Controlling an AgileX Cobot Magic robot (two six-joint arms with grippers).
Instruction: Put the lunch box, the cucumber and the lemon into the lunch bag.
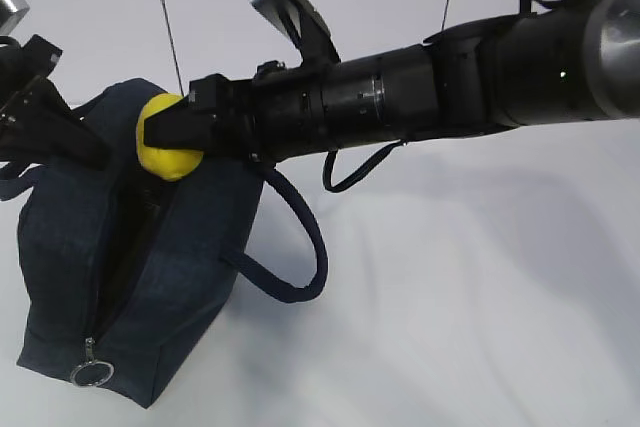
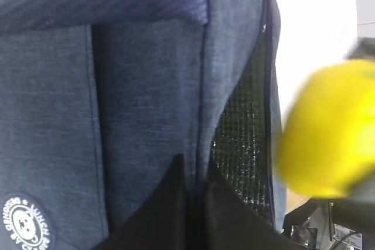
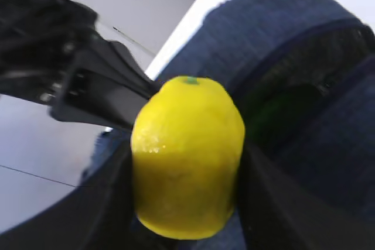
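Right gripper (image 1: 165, 137) has its jaws about half open, clamped on the lemon (image 1: 168, 150); lemon sits between the jaws, long axis running out along them, green stem nub at the far end, directly over the lunch bag (image 1: 150, 277) opening. Left gripper (image 2: 190, 203) jaws closed, pinching the bag's fabric edge beside the unzipped top. Bag rests on the white worktop (image 1: 480, 307), ring pull (image 1: 91, 373) end nearest the exterior camera.

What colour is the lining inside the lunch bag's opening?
Black with a grid texture, seen through the lunch bag's open zipper; the left wrist view shows it best.
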